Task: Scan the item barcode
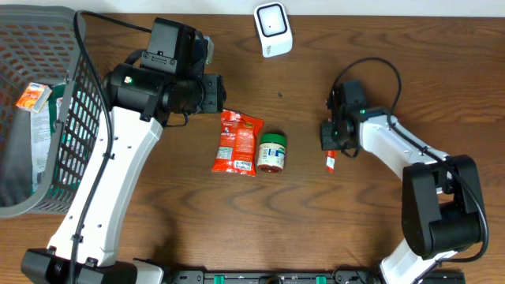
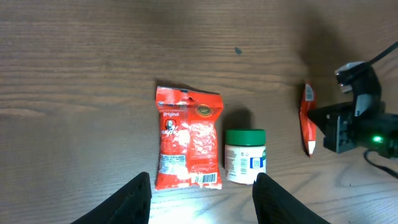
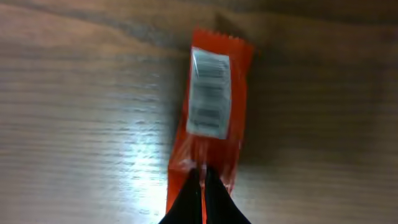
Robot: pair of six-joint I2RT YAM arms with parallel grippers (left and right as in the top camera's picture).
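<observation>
The orange sachet point(image 3: 211, 106) is right of centre, over or on the counter point(image 1: 316, 229). Its white barcode label faces up toward the right wrist camera, and one end is pinched between the closed fingers of the right hand point(image 3: 203, 177). Whether the sachet is lifted clear of the wood or rests on it cannot be told. The white scanner point(image 1: 273, 30) stands at the far edge of the counter, well apart from the sachet, and its window is not facing the label. By that, the grasp looks made but the scan itself is not yet done: the sachet has to be carried over and its label turned to the scanner. Near the middle lie a red snack bag point(image 1: 237, 142) and, just beside it, a green-lidded jar point(image 1: 272, 152) on its side. The left hand point(image 2: 202, 186) hangs above them with its fingers about half apart, holding nothing. At the left edge is a grey mesh basket point(image 1: 79, 118). Inside it are a small orange-and-white packet point(image 1: 33, 96) and some pale wrapping that is too indistinct to name.
</observation>
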